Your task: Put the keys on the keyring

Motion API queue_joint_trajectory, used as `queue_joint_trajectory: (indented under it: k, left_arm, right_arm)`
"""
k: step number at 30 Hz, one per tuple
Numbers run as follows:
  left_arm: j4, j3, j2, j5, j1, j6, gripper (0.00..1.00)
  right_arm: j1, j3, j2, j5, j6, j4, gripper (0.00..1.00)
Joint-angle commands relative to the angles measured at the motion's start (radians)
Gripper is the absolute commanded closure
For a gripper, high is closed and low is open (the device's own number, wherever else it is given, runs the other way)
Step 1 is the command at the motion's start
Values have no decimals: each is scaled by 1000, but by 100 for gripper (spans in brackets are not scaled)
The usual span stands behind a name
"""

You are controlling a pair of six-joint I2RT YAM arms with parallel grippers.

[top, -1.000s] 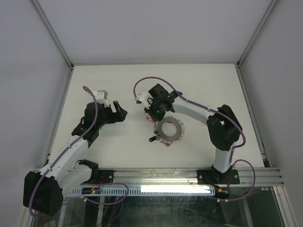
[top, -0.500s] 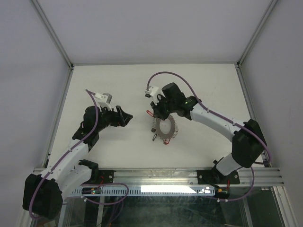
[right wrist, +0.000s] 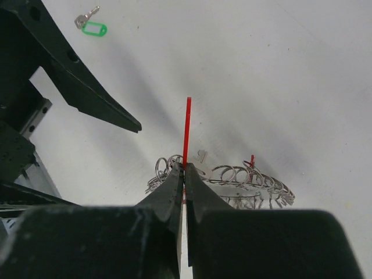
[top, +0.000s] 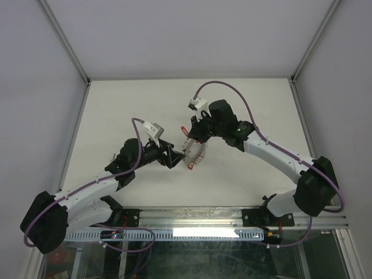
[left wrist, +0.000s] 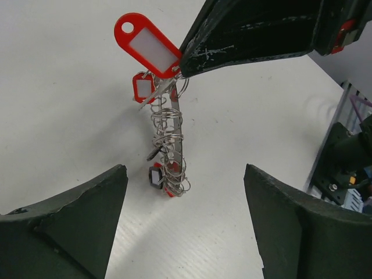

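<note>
The right hand (right wrist: 184,167), closed tight, holds the keyring (left wrist: 168,145) upright by its red tag (left wrist: 148,45) so the spread, empty left hand (top: 176,158) can reach it.

**Clearance around the upended keyring**

The keyring (left wrist: 170,145) hangs on edge above the table (left wrist: 64,104), held up by its red tag (left wrist: 148,45), which is pinched in the right gripper (right wrist: 185,167). That gripper's black body blocks approach from above. The left gripper (top: 176,158) faces the ring edge-on with its 2 fingers (left wrist: 70,232) spread wide and bare table between them and the ring. A green key (right wrist: 93,27) lies well apart.
</note>
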Motion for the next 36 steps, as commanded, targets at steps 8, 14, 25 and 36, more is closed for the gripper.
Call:
queue_joint_trajectory:
  k: [8,14,25,36]
  left_arm:
    - [261,3,78,-150,-37,154,17]
    - [307,36,157,-118,-63,174,14]
    - [326,81,241,-141,-110,194,31]
    - [338,83,272,-121,-115,196,78]
  right_arm:
    - [0,19,-89,-56,84,96,100]
    - [-1,20,-98,-64,117,106,100]
    - [-1,20,-104,-91,178,126,100]
    - [-1,-3,-139,-53,208,136,100]
